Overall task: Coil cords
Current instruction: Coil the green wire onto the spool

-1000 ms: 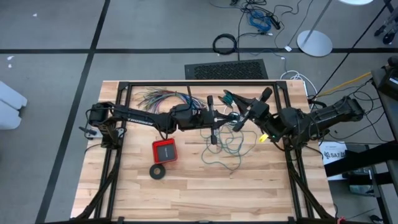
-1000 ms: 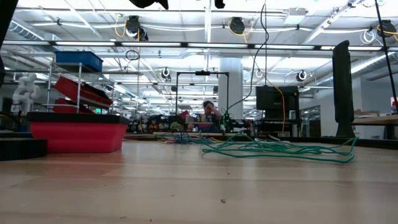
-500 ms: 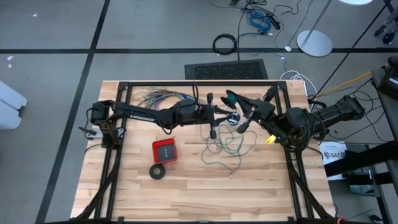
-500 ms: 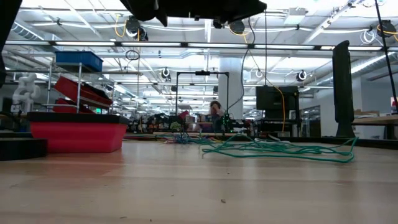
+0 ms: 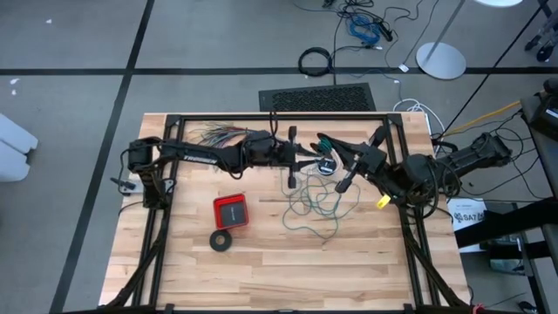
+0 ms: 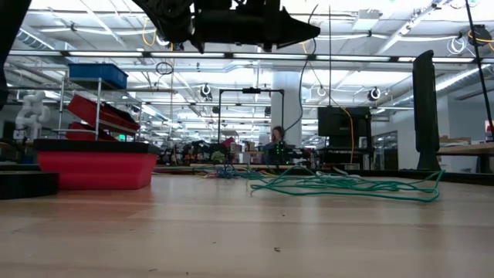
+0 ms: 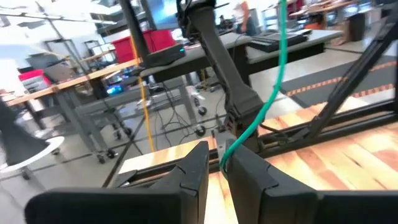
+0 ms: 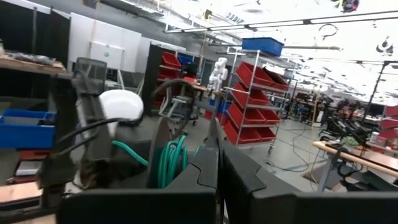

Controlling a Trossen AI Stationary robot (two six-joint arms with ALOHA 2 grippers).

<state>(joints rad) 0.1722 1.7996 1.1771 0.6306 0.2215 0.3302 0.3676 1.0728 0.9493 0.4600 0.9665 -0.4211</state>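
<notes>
I see the table carrying a loose teal wire tangle near its middle. My left gripper, raised above it, pinches one strand between near-closed fingers. My right gripper is clenched, teal loops bunched beside it.

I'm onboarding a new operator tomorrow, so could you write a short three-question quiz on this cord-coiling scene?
1. True or false: the teal-green wire lies partly in a loose tangle on the table.
2. What passes between the left gripper fingers? A) white cord B) teal-green wire C) nothing
3. Name the colour of the square box near the black ring.

Key: 1 true; 2 B; 3 red.
</notes>
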